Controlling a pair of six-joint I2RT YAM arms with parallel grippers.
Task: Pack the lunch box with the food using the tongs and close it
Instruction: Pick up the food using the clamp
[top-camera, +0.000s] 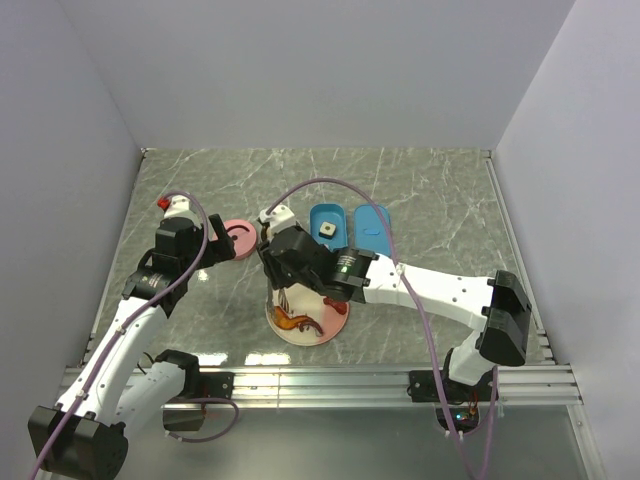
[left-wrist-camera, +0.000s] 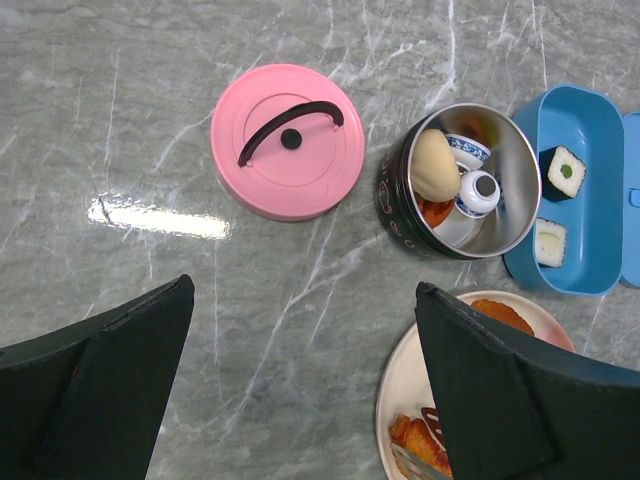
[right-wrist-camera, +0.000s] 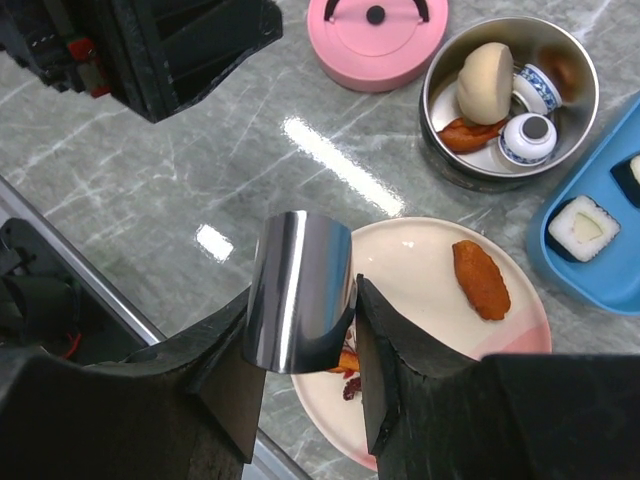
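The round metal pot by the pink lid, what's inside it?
In the pot: a beige bun, an orange piece, a blue-and-white cup and a little jar. Anything lying beneath them is covered and cannot be seen.

light: bright, even, from overhead | glare: white streaks on the glossy table (left-wrist-camera: 160, 218), sheen on the tongs (right-wrist-camera: 300, 290) | shadows: soft, faint | focus: sharp across all views

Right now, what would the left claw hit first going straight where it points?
Probably bare table, between the pink lid and the steel pot; nothing sits inside the open left gripper. Depth is unclear.
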